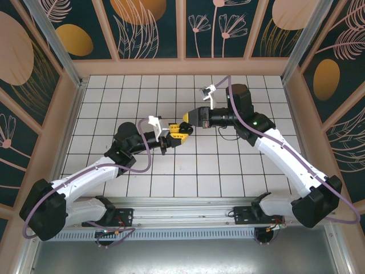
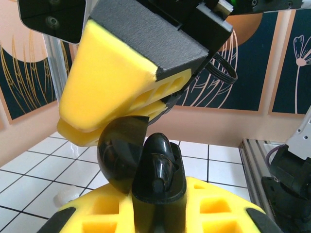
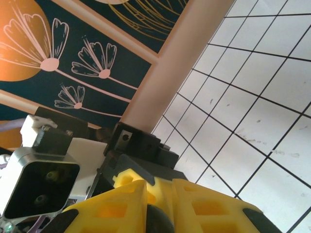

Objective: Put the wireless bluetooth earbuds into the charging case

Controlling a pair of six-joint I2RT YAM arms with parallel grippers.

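Gripping the open black charging case [image 2: 160, 196], left gripper [image 1: 170, 137] clamped, black earbud [image 2: 156, 162] inside, right gripper [image 1: 186, 118] close by, closure unclear

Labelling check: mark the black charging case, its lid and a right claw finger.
black charging case [image 2: 158, 209]: left wrist view, front wall.
lid [image 2: 118, 156]: left wrist view, glossy dome.
right claw finger [image 2: 107, 82]: left wrist view, yellow face.

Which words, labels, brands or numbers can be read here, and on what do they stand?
None can be read. The black charging case bears no visible print; the wall panels carry only flower and leaf drawings; the small board at the left arm's base is too small to read.
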